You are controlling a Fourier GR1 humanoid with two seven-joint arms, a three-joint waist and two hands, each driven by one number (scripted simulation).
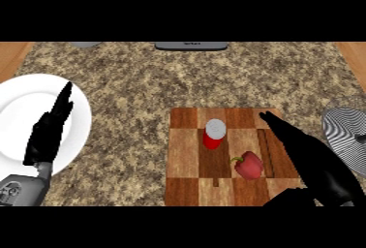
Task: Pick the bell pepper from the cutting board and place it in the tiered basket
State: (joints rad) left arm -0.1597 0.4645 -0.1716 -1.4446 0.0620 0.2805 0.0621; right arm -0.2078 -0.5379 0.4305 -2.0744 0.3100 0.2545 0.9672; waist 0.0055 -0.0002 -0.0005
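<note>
I've got the bell pepper (248, 165) on the cutting board (184, 160), lower right of centre, just below a red can (214, 133). My right hand (314, 162) is just beside it, fingers straight, holding nothing. My left hand (49, 133) rests open over the white plate (18, 106). The tiered basket (346, 135) is at the right edge.

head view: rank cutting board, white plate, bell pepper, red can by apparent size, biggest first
1. cutting board
2. white plate, partly cut off at the view's left edge and hidden by the left hand
3. bell pepper and red can: look alike, not ranked
</note>
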